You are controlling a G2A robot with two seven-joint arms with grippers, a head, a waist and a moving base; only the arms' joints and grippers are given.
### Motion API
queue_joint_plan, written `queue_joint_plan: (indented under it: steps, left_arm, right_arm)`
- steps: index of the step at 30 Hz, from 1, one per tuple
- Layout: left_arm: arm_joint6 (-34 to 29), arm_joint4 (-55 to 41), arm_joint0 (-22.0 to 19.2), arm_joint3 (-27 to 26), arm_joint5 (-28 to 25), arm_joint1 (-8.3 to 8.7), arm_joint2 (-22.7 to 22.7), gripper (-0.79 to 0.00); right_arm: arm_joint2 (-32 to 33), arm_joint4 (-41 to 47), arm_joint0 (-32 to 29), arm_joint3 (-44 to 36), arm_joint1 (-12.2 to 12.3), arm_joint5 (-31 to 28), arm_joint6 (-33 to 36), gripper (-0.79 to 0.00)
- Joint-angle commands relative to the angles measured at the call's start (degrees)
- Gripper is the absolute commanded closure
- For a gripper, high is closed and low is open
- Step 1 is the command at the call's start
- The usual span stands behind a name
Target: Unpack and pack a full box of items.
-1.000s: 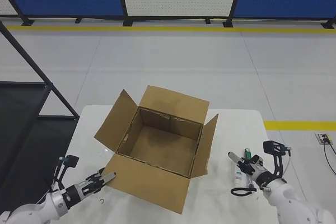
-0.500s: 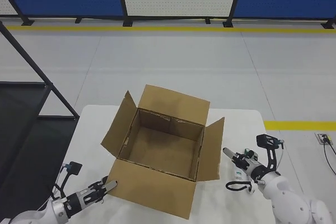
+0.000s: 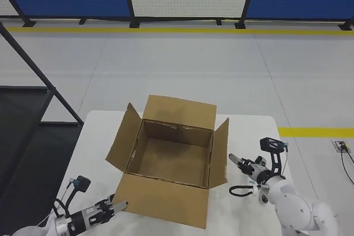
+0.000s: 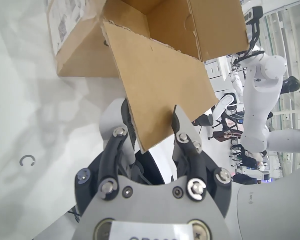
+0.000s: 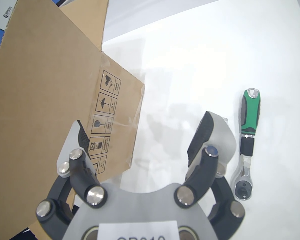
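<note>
The left gripper (image 4: 150,109) is letting go of the box (image 3: 171,159) flap. The right gripper's (image 5: 143,122) fingers are spread wide. I think letting go slowly is best, so nothing is ripping.

Brown cardboard box (image 3: 165,200), white table (image 3: 248,133), green-and-black ratchet (image 5: 250,116) handle, head seemingly chrome.

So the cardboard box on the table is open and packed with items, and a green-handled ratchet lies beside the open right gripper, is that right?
Not quite: the top view shows the cardboard box open but empty, not packed. The rest stands: a green-handled ratchet lies on the table beside the open right gripper.
</note>
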Motion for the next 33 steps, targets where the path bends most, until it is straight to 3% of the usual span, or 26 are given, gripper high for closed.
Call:
queue_joint_plan:
  steps: [1,5,7,8,14,19,27,33]
  left_arm:
    - [-0.61,0.03,0.45,-0.64,-0.82,0.13,-0.03,-0.345]
    - [-0.89,0.54,1.05,-1.46,-1.93,0.36,-0.27,-0.382]
    - [-0.62,0.86,1.23,-1.6,-2.31,0.47,-0.67,-0.711]
    - [-0.35,0.53,1.28,-1.51,-2.3,0.52,-0.98,-0.779]
    - [-0.05,-1.55,1.66,-0.98,-2.37,0.91,-3.63,-0.785]
    - [2.24,-4.78,2.58,-0.37,-2.03,1.03,-6.26,-0.785]
    - [4.47,-7.81,3.63,-0.66,-1.41,1.14,-8.06,-0.785]
    - [6.06,-8.8,3.94,-1.01,-1.09,1.17,-8.48,-0.785]
  right_arm:
    - [-0.23,-2.86,-0.74,-0.87,0.18,0.53,0.31,-0.785]
    - [-0.58,-9.13,-2.1,-2.37,0.52,3.82,4.35,-0.785]
    - [-0.6,-9.71,-2.11,-2.49,0.52,4.61,4.53,-0.785]
    - [-0.6,-9.71,-2.11,-2.49,0.52,4.61,4.53,-0.785]
    - [-0.16,-8.79,-2.61,-1.55,0.5,4.5,2.71,-0.785]
    - [-0.94,-18.68,-2.01,1.15,0.75,8.61,3.28,-0.785]
    - [-4.29,-26.65,1.2,6.31,1.25,0.56,11.53,-0.785]
    - [-6.32,-29.24,2.52,9.67,1.14,-0.58,14.61,-0.779]
